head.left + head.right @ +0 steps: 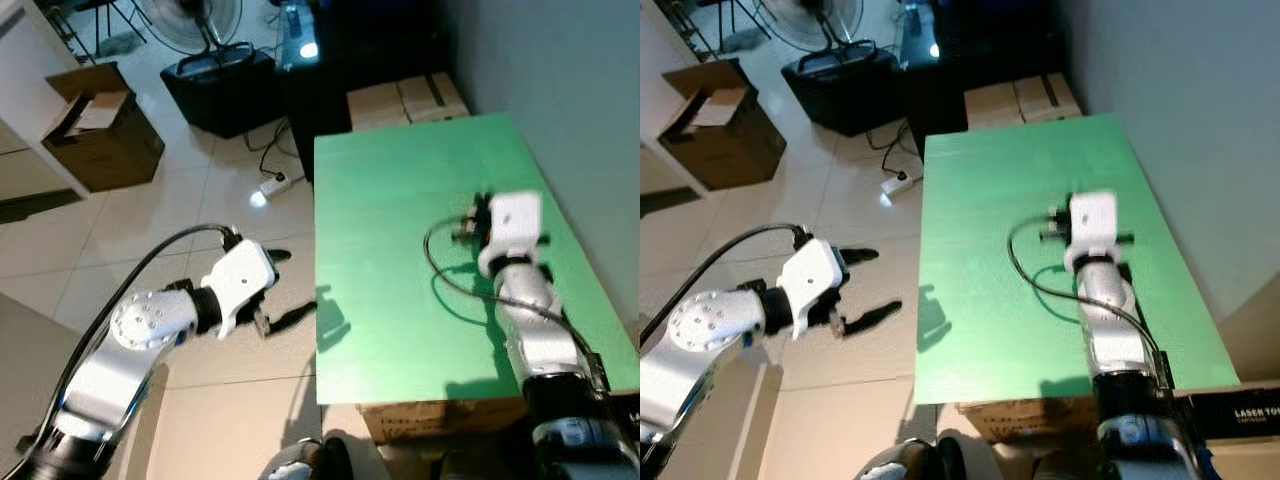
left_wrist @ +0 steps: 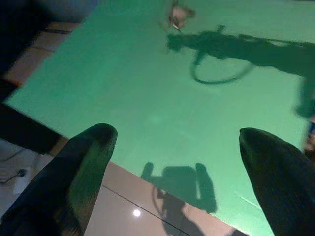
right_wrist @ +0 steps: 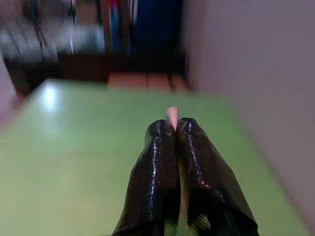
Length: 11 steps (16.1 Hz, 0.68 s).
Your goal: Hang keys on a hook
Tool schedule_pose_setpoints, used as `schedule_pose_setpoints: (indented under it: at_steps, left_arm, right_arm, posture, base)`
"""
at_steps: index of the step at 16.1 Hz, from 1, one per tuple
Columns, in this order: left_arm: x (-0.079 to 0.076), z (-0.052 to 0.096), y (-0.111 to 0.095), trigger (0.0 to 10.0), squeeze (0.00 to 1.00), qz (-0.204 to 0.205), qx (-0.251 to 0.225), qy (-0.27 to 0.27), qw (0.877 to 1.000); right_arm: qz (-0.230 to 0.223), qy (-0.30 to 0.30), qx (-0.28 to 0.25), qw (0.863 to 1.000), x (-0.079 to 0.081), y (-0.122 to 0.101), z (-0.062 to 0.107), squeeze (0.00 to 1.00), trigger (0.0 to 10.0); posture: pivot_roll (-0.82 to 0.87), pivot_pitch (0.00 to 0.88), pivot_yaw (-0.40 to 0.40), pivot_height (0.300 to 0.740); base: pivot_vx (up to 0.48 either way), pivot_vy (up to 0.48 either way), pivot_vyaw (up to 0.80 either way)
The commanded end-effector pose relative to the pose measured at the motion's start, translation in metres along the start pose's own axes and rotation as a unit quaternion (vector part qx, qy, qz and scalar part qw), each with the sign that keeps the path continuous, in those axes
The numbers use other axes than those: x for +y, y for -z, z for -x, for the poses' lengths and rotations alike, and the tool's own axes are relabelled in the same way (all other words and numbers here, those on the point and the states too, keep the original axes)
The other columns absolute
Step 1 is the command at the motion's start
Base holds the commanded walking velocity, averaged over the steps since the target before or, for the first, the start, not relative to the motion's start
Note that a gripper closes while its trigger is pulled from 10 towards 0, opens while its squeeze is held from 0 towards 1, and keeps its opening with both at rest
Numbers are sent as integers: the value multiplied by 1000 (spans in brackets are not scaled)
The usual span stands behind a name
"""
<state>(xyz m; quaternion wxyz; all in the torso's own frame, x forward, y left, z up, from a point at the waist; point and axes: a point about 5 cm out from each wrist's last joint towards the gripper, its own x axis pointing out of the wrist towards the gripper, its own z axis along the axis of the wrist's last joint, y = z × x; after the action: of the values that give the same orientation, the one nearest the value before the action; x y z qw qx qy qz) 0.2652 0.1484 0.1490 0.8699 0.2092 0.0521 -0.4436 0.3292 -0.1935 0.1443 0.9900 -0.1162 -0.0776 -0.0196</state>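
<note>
My right gripper (image 3: 172,129) reaches out over the green table (image 1: 390,260), close to the wall. Its two black fingers (image 3: 157,162) are pressed together. A small pinkish piece (image 3: 172,117), which looks like part of the keys, sticks out between the tips; the rest of it is hidden. From the left wrist view the same pale bit (image 2: 177,14) shows far across the table, above the arm's shadow. My left gripper (image 1: 290,285) is open and holds nothing. It hovers over the floor, just off the table's left edge.
The grey wall (image 1: 560,90) runs along the table's right side. Beyond the table stand stacked cardboard boxes (image 1: 405,100) and a dark cabinet. On the tiled floor to the left are a black bag (image 1: 220,85), an open cardboard box (image 1: 95,125) and a power strip (image 1: 272,185).
</note>
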Motion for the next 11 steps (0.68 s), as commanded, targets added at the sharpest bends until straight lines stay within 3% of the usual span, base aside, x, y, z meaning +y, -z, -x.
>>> schedule_pose_setpoints:
  at_steps: [1,2,3,6,7,9,11]
  left_arm:
    - [20,2,0,10000,0,-2,-3,-74,997]
    - [35,-4,-4,10000,0,16,-22,-150,988]
    - [41,-6,-6,10000,0,31,-33,-184,982]
    - [41,-6,-6,10000,0,31,-33,-184,982]
    - [49,-8,-9,10000,0,95,-65,-259,959]
    - [53,-6,-10,10000,0,143,-83,-326,931]
    - [51,-4,-5,10000,0,139,-72,-353,922]
  right_arm:
    - [-30,-9,-37,999,10,-23,2,0,0]
    - [-51,-24,-66,996,15,-39,7,0,0]
    - [-58,-28,-77,995,18,-46,10,0,3137]
    - [-58,-28,-77,995,18,-46,10,0,3137]
    - [-82,-51,-85,992,29,-53,18,0,10000]
    - [-80,-106,-82,988,49,-53,25,0,10000]
    - [-80,-126,-75,986,52,-55,23,0,10000]
  posture:
    - [-73,25,200,740]
    - [-93,5,187,740]
    - [-98,0,185,740]
    - [-98,0,185,740]
    - [-123,0,114,740]
    - [-118,0,100,740]
    - [-110,0,71,740]
  base:
    - [0,0,0]
    - [0,0,0]
    - [0,0,0]
    - [0,0,0]
    - [0,0,800]
    - [0,0,800]
    - [0,0,800]
